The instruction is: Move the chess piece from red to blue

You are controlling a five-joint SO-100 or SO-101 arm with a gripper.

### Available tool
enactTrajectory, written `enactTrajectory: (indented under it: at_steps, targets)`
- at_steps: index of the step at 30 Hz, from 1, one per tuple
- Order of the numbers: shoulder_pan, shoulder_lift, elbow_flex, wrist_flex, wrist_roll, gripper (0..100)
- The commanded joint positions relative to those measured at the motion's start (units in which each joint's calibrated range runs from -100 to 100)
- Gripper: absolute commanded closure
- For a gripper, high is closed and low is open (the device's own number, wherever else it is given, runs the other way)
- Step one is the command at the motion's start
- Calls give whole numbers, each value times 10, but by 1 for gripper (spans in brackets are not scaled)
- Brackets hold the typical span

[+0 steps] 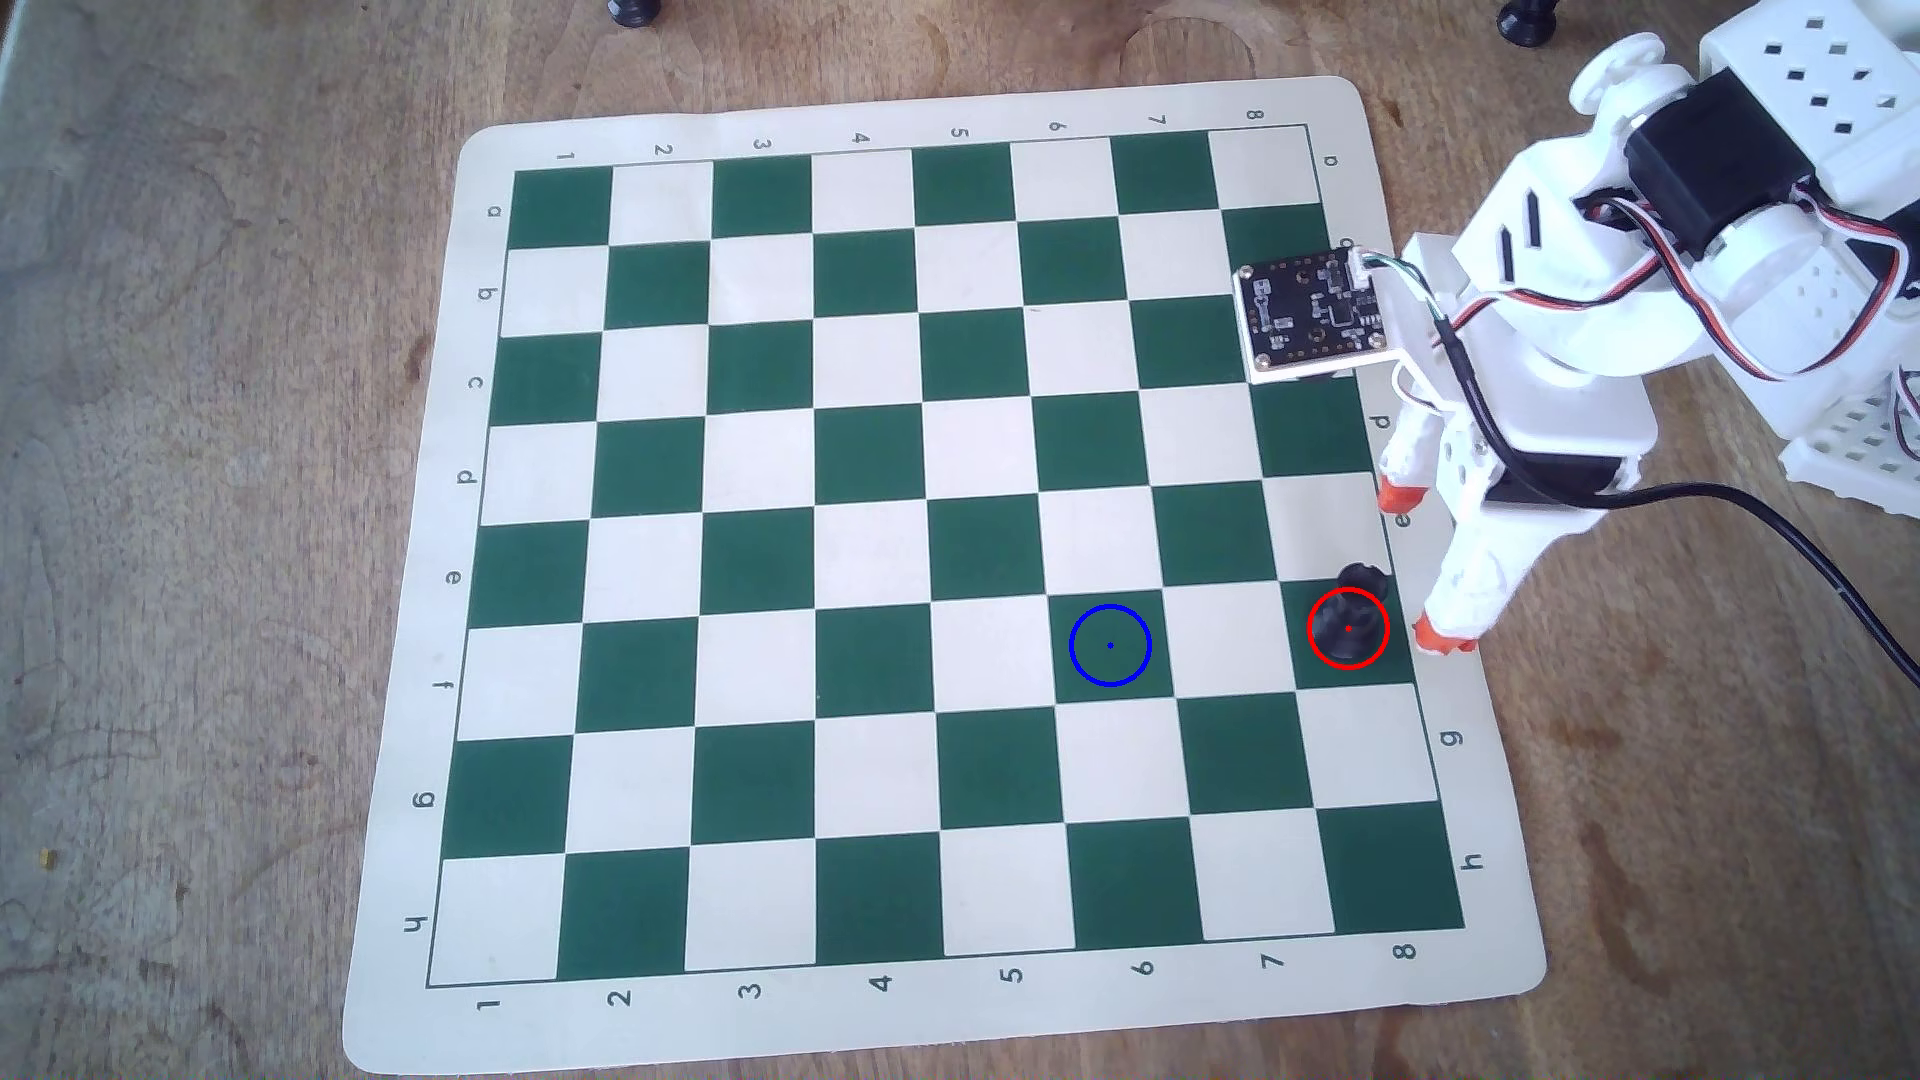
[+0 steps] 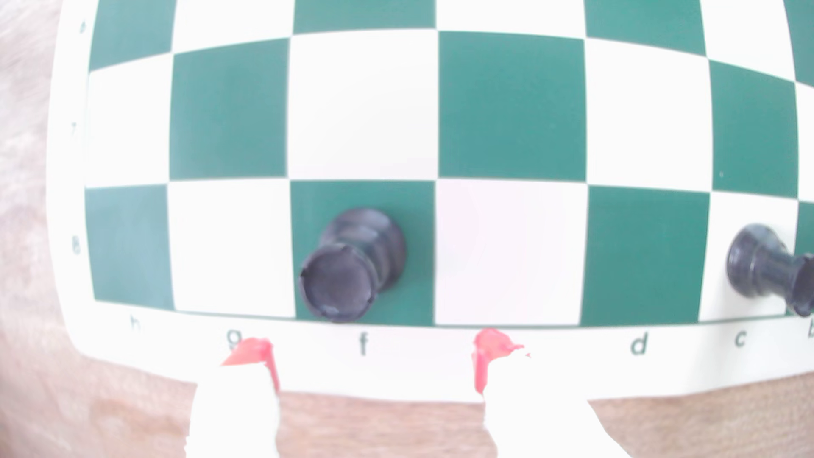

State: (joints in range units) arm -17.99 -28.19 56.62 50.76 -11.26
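Overhead view: chess piece (image 1: 1351, 623) upright on the dark square f8, base inside the red circle (image 1: 1348, 627), long axis vertical, crown drawn toward the top of the frame by the camera angle. Blue circle (image 1: 1110, 645) on dark f6, two squares to the left, empty. Gripper (image 1: 1421, 569) just off the board's (image 1: 665, 519) right margin, jaws spread wide, holding nothing.

Wrist view: chess piece (image 2: 352, 264) on f8, crown toward the camera, base beyond. Gripper (image 2: 379, 352) over the margin, red-tipped fingers (image 2: 489, 352) apart, short of the piece. Second rook (image 2: 766, 268) at right edge, standing upright; cropped.
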Motion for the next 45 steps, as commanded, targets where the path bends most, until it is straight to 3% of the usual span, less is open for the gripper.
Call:
enactTrajectory:
  at_steps: [1,45]
  targets:
    - [-13,-2,-23,-10,-4,75]
    - [-15,60,-71,-98,-18,82]
